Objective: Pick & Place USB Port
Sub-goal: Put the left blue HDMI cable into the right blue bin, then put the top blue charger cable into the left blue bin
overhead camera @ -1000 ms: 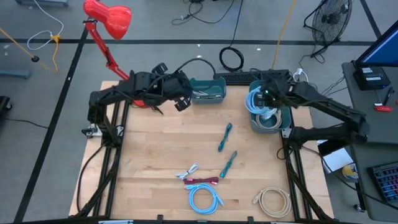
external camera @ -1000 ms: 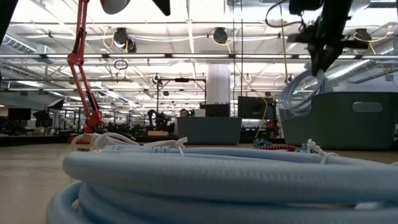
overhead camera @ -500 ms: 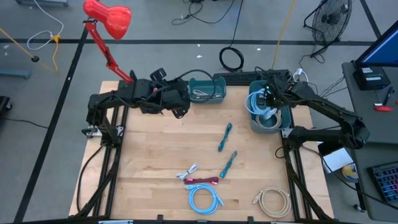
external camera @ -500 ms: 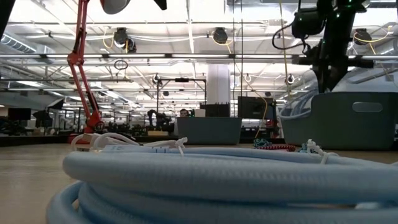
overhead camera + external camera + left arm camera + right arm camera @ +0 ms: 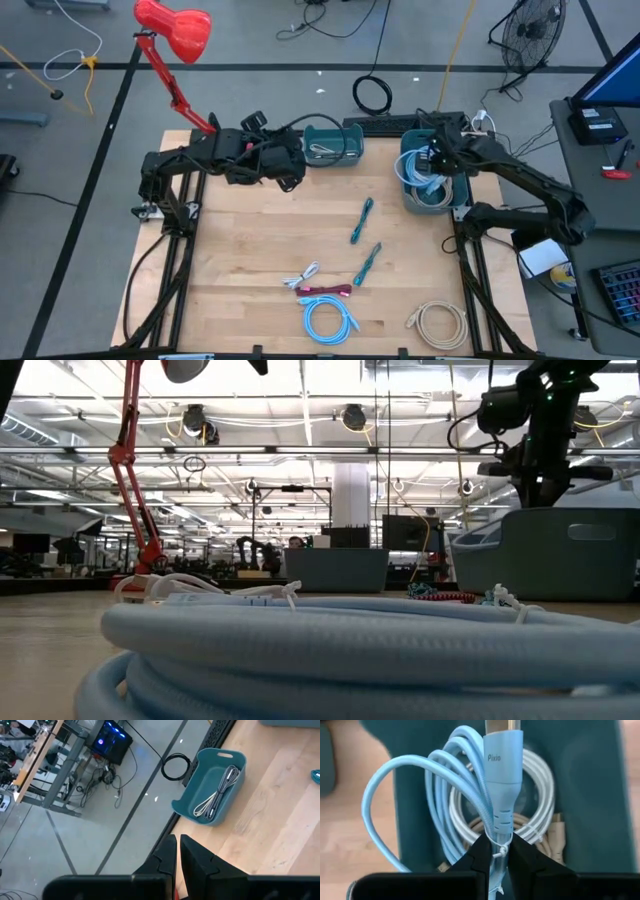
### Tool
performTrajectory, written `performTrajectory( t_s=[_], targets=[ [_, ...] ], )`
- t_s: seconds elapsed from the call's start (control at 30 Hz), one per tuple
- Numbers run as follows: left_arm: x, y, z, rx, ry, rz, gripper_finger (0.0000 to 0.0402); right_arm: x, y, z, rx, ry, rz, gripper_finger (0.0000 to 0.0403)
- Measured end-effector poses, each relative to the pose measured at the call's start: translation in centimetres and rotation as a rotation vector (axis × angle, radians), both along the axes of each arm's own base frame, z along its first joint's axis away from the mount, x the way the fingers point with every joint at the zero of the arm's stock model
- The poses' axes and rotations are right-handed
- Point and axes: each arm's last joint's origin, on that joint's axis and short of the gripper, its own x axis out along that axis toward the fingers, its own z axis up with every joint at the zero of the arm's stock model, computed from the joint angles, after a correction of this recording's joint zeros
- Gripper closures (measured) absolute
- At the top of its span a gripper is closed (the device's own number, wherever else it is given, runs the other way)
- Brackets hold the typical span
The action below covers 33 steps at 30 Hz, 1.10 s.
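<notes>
While your left gripper (image 5: pixel 176 851) is waiting with its fingers together near the small bin (image 5: pixel 333 145) at the far side, your right gripper (image 5: pixel 496 851) is pinching the light blue cable (image 5: pixel 470 785) over the big bin (image 5: pixel 455 190) on the far right.

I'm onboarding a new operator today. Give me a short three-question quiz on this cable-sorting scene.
1. True or false: the right gripper is shut on the light blue cable.
2. What lies in the small teal bin? A) grey cable B) red cable C) nothing
3. Over which container does the light blue cable hang?

Key: 1 true. 2 A, a grey cable. 3 the large teal bin, at the table's right.
</notes>
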Motion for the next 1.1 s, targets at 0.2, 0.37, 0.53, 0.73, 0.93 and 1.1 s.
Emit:
performTrajectory(
  t_s=[0.2,0.37,0.53,0.73,0.93,1.1],
  targets=[
    [0.0,-0.4,0.0,-0.001,-0.001,-0.013,0.0376,-0.9,0.2,0.6,-0.051,0.005,-0.043,0.0373],
    [0.0,-0.5,0.0,-0.001,-0.002,-0.017,0.0376,-1.8,0.0,0.8,-0.071,0.029,-0.092,0.0373],
    [0.0,-0.5,0.0,-0.001,-0.002,-0.016,0.0376,-2.2,-0.3,0.7,-0.057,0.041,-0.109,0.0349],
    [0.0,-0.5,0.0,-0.001,-0.002,-0.016,0.0376,-2.3,-0.7,0.4,-0.009,0.033,-0.093,0.0308],
    [0.1,-0.5,0.0,-0.001,-0.004,-0.016,0.0376,-2.0,-0.8,0.2,0.026,-0.003,-0.069,0.0289],
    [0.1,-0.5,0.0,-0.001,-0.008,-0.015,0.0376,-1.7,-0.9,0.3,0.023,-0.055,-0.037,0.0278]
  ],
)
